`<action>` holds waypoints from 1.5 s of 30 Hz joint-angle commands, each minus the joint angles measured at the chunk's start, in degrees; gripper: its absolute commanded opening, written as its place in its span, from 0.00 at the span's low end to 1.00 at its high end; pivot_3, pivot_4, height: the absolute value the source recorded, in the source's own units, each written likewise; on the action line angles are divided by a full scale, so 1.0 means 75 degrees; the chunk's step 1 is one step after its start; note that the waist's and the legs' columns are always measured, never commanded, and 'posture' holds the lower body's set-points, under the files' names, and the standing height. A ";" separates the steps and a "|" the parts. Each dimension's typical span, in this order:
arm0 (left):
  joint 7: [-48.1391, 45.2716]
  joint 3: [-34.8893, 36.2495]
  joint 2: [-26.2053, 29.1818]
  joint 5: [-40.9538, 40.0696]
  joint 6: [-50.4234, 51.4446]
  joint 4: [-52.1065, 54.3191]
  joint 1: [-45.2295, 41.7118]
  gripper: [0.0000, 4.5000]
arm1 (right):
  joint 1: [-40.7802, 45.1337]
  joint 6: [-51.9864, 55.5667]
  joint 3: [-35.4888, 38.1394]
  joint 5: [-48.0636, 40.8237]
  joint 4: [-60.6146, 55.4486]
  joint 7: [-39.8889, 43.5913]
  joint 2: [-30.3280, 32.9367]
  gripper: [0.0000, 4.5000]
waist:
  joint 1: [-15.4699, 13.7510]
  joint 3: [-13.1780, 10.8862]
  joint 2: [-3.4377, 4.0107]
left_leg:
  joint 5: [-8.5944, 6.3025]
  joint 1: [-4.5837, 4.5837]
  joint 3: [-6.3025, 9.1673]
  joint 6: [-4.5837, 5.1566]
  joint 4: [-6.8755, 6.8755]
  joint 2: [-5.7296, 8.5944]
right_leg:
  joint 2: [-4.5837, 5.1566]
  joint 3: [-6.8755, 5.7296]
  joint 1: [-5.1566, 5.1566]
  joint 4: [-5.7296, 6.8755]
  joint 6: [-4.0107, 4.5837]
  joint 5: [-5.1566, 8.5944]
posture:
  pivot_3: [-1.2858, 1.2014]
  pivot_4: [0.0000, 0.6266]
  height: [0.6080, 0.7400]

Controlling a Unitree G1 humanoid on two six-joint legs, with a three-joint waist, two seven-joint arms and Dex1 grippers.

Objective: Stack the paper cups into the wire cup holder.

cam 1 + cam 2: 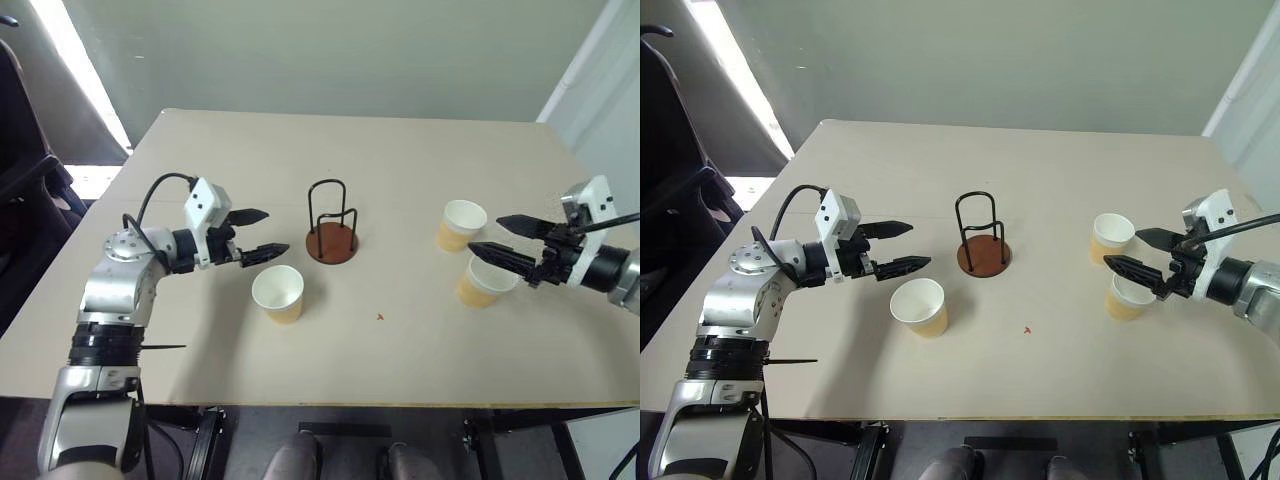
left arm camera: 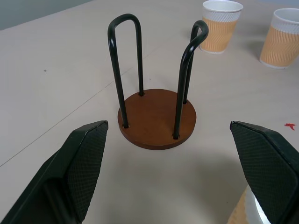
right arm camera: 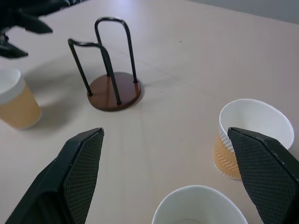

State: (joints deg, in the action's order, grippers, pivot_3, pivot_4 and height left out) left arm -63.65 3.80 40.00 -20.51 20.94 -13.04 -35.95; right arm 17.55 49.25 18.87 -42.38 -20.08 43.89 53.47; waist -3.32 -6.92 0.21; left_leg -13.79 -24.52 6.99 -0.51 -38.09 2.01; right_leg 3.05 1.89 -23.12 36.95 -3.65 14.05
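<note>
The holder [image 1: 331, 240] stands upright near the middle of the table [image 1: 420, 160], its wire loops bare, nothing stacked in it. One cup [image 1: 278, 293] sits upright just near and left of it. Two more cups are well off to the right: the far cup [image 1: 461, 224] and the near cup [image 1: 484, 281], close together but seemingly not touching, though from the head view it is hard to be sure.

The left gripper [image 1: 256, 235] hangs spread wide and empty, just far of the left cup and pointing toward the holder. The right gripper [image 1: 502, 238] is also spread wide with nothing in it, hovering over the right pair, its lower finger above the near cup's rim.

What worries me: these cups are light and thin. A finger catching a rim on the way down could tip one over or shove it into its neighbour, and the right pair stand close enough that grabbing one may knock the other. A hard squeeze would likely crumple the wall. The holder looks light too, so a cup dragged against a wire loop could slide or topple it.

The table is plain pale beige, matte, with a tiny red fleck [image 1: 380, 317] near the middle. Behind is a grey-green wall, and a dark chair [image 1: 25, 150] stands at the left
</note>
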 commanded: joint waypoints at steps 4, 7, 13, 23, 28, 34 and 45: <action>-0.0144 -0.0053 0.0088 0.0080 -0.0197 0.0011 -0.0224 1.00 | 0.0155 0.0112 0.0138 -0.0236 -0.0327 0.0333 0.0359 0.96 | 0.0001 0.0000 0.0000 | 0.0000 -0.0001 0.0000 0.0000 -0.0001 0.0000 | 0.0000 0.0000 0.0000 0.0000 0.0000 0.0000 | 0.52 0.24 1.00; -0.0154 -0.0084 0.0053 0.0114 -0.0220 -0.0027 -0.0296 1.00 | 0.0214 0.0326 0.0134 -0.0379 -0.0380 0.0324 0.0440 0.96 | 0.0000 0.0000 0.0000 | 0.0000 -0.0001 0.0000 0.0000 -0.0001 0.0000 | 0.0000 -0.0001 0.0000 0.0000 0.0000 0.0000 | 0.52 0.24 1.00; 0.0004 -0.0175 -0.0136 0.0216 -0.0243 -0.0150 -0.0446 1.00 | 0.0241 0.0374 0.0074 -0.0226 -0.0388 0.0083 0.0388 0.96 | 0.0000 0.0000 0.0000 | 0.0001 0.0001 -0.0001 0.0001 -0.0002 -0.0001 | 0.0000 0.0000 0.0001 0.0001 -0.0001 0.0000 | 0.52 0.24 1.00; 0.0203 -0.0466 -0.0545 0.0427 -0.0209 -0.0482 -0.0933 1.00 | 0.0366 0.0551 0.0015 -0.0286 -0.0559 -0.0293 0.0249 0.96 | -0.0005 0.0000 0.0000 | 0.0004 0.0001 -0.0002 0.0006 -0.0006 -0.0001 | 0.0000 -0.0001 0.0006 0.0000 -0.0002 -0.0001 | 0.52 0.24 1.00; 0.0103 -0.0715 -0.0806 0.0493 -0.0266 -0.0686 -0.1143 1.00 | 0.0415 0.0493 -0.0044 -0.0213 -0.0585 -0.0311 0.0245 0.96 | -0.0003 0.0000 -0.0001 | 0.0004 -0.0001 -0.0002 0.0006 -0.0009 -0.0002 | 0.0001 -0.0001 0.0004 0.0000 -0.0006 -0.0003 | 0.52 0.24 1.00; 0.0114 -0.0898 -0.1046 0.0732 -0.0558 -0.1228 -0.1440 1.00 | 0.0362 0.0438 0.0002 -0.0135 -0.0591 -0.0355 0.0256 0.96 | -0.0005 0.0000 -0.0001 | 0.0005 0.0000 -0.0003 0.0008 -0.0010 -0.0002 | 0.0001 -0.0001 0.0007 0.0000 -0.0008 -0.0004 | 0.52 0.24 1.00; 0.0264 -0.1004 -0.1508 0.1079 -0.0993 -0.1938 -0.1733 1.00 | 0.0343 0.0406 0.0049 -0.0083 -0.0558 -0.0466 0.0232 0.96 | -0.0017 0.0000 -0.0001 | 0.0006 -0.0001 -0.0003 0.0010 -0.0011 -0.0002 | 0.0000 -0.0001 0.0007 0.0000 -0.0012 -0.0003 | 0.52 0.24 1.00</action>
State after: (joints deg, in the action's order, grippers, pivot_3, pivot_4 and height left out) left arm -62.02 -3.75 28.80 -13.01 15.18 -27.95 -47.11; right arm 19.66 53.25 17.95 -43.35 -22.94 40.89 54.98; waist -3.45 -6.92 0.20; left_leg -13.74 -24.54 6.96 -0.42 -38.18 2.00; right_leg 3.05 1.88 -23.08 36.95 -3.75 14.03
